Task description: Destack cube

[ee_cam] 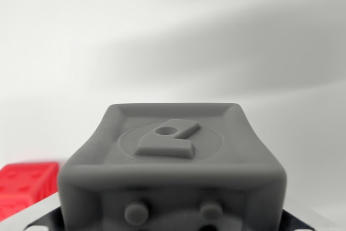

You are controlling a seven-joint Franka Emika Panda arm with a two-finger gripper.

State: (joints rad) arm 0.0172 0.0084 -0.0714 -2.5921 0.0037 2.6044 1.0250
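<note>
Nearest to me is a grey cube, held in my claw; it fills the lower middle of the wrist view. Its top face carries a raised round emblem, and two small round studs sit on its front face near the bottom edge. My fingertips show at both lower corners, on either side of the grey cube, so the claw is clamped on it.

Just past the grey cube, at the wrist view's left and low in the frame, sits a red cube (24, 186). It is blurred, with faint round dimples on its faces, and the grey cube hides its right side. Whether another cube sits under or on it, I cannot tell.

Dark strips run out from under the grey cube at both lower corners.

Beyond that lies a pale, smooth surface (303, 150), bare on the right side. Farther back it meets a soft grey-white backdrop (173, 31) crossed by a broad slanting shadow. No hard edge shows between them.
</note>
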